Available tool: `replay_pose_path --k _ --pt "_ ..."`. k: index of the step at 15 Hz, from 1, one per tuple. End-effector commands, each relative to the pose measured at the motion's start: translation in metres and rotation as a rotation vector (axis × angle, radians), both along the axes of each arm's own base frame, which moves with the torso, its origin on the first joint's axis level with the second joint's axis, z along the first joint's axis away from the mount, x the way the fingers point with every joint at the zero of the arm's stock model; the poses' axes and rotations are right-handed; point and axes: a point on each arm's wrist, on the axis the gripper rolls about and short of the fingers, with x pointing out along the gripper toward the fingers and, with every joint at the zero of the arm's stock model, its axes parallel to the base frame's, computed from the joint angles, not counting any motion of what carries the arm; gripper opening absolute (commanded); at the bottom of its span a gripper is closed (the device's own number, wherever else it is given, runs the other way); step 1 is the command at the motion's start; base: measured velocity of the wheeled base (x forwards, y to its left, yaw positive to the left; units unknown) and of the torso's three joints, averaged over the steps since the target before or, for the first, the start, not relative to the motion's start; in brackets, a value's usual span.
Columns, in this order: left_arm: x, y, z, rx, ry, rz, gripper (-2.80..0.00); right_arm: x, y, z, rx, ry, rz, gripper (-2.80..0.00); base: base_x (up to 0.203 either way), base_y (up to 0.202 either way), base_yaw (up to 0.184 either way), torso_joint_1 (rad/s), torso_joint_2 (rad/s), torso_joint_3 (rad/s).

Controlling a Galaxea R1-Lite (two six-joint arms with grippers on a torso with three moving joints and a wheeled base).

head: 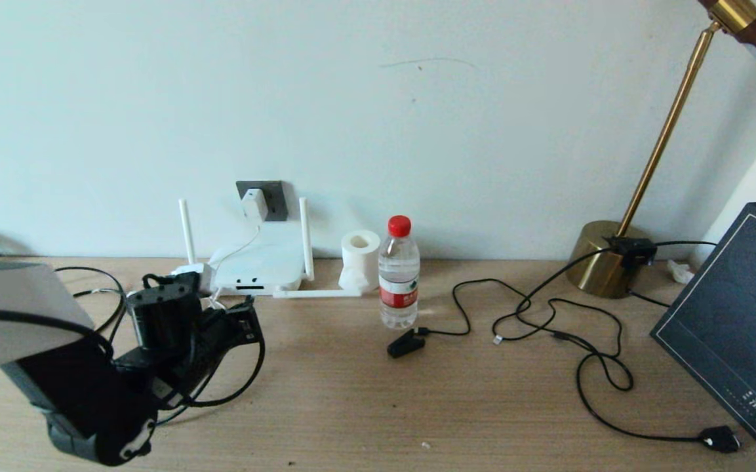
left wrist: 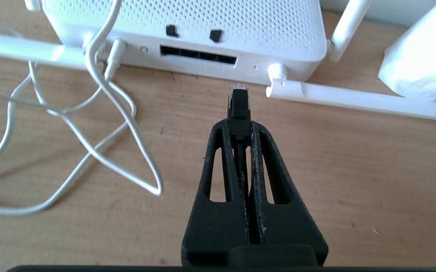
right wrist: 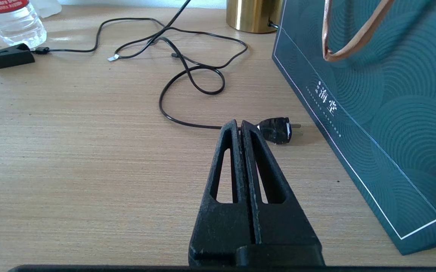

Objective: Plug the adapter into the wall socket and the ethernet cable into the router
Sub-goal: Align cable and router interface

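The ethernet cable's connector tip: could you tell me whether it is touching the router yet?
Apart. The left wrist view shows bare table between the ethernet cable tip, held by the left gripper, and the router.

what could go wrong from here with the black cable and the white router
The left gripper pinches the black ethernet cable by its connector, whose clear tip sits to one side of the flat white router's dark port slot, so it may hit the casing. The router could slide back. The loose thin white cord nearby might snag.
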Motion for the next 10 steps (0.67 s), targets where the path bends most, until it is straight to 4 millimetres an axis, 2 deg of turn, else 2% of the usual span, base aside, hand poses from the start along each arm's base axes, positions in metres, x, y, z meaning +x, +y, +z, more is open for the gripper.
replay_pose_path --k 1,7,10 --pt "0.0033 -0.0005 -0.0118 0.022 0.01 -0.002 -2.8 0.0001 0.0 0.0 0.0 0.002 0.0 -2.8 0.0 0.0 0.0 0.0 0.0 0.0" --pt "0.0097 -0.0006 -0.0178 0.03 0.006 -0.007 -2.8 0.0001 0.0 0.0 0.0 0.002 0.0 -2.8 0.0 0.0 0.0 0.0 0.0 0.0" --pt "0.0087 0.0001 -0.0143 0.03 -0.003 -0.005 -2.8 0.0001 0.0 0.0 0.0 0.002 0.0 -2.8 0.0 0.0 0.0 0.0 0.0 0.0"
